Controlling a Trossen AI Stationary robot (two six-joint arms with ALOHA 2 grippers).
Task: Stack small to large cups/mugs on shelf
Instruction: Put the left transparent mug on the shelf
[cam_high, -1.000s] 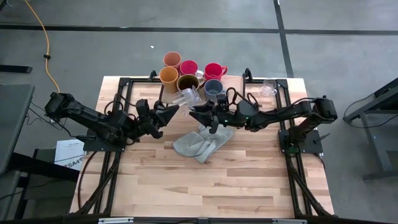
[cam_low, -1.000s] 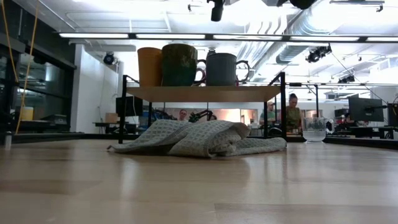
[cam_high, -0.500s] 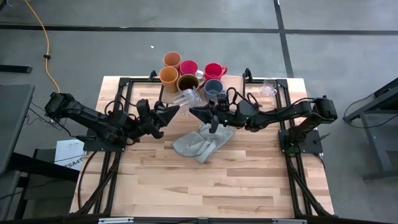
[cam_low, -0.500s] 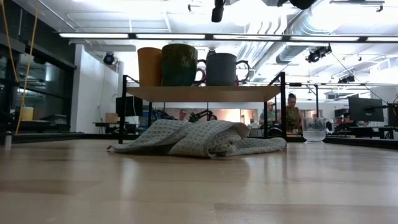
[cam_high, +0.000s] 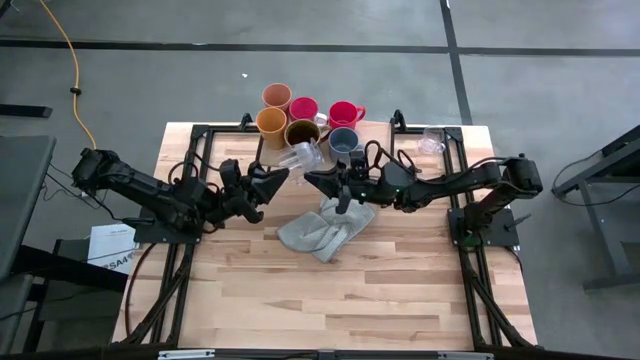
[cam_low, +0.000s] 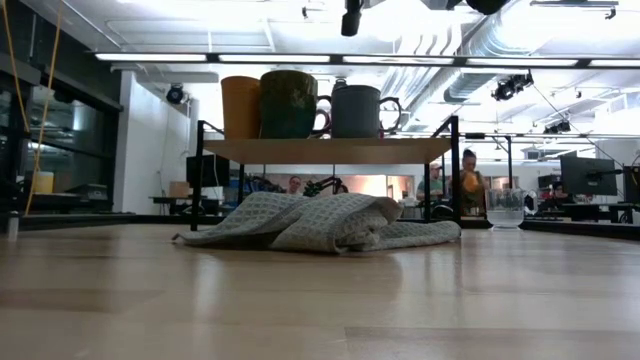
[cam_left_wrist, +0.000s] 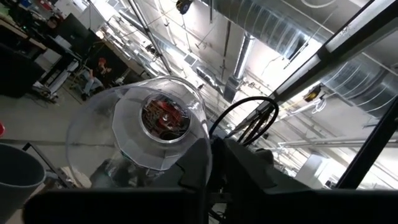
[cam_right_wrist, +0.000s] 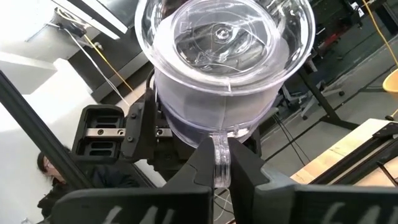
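Two grippers are meeting over the front edge of the shelf, both at one clear glass cup. The right gripper is pinching that cup's handle between closed fingers. The left gripper is reaching in from nine o'clock with the cup's rim against its fingers; whether they are clamping or letting go is not clear.

Six mugs are standing on the shelf: a peach-orange tumbler at twelve o'clock, two red mugs beside it, then a yellow mug, a brown mug and a grey-blue mug. A second glass cup is sitting on the tabletop at three o'clock of the shelf. A grey cloth is lying crumpled at six o'clock.
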